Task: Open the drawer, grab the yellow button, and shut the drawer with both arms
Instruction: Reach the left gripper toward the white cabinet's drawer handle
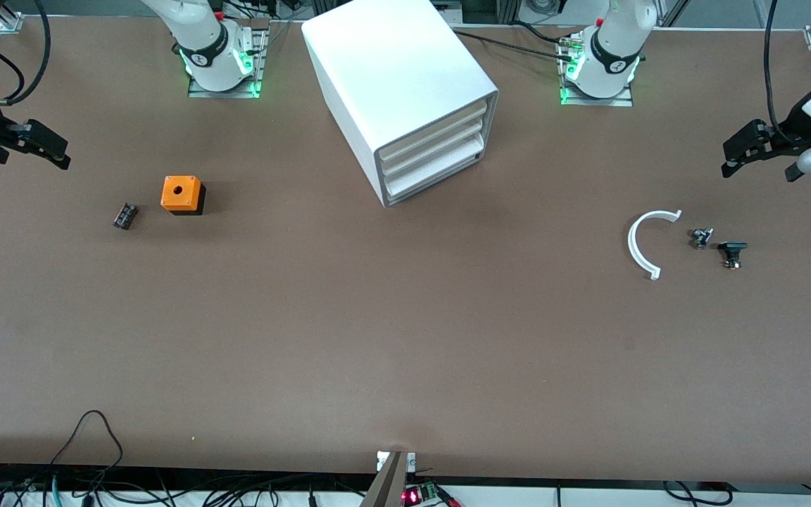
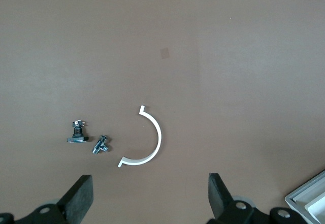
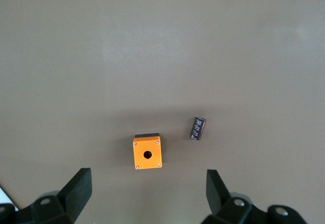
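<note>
The white three-drawer cabinet (image 1: 398,70) stands at the table's middle near the arms' bases. Its drawers (image 1: 434,151) are all shut, their flat fronts flush. The button is hidden from every view. My left gripper (image 1: 735,151) is open and empty, up in the air at the left arm's end of the table; in the left wrist view (image 2: 151,198) it hangs over bare table near a white arc. My right gripper (image 1: 57,149) is open and empty at the right arm's end; in the right wrist view (image 3: 147,193) it hangs over the table near an orange cube.
An orange cube with a round hole (image 1: 181,193) (image 3: 147,153) and a small black ribbed part (image 1: 124,215) (image 3: 198,128) lie toward the right arm's end. A white arc (image 1: 641,246) (image 2: 150,142) and two small metal parts (image 1: 701,237) (image 1: 732,253) lie toward the left arm's end.
</note>
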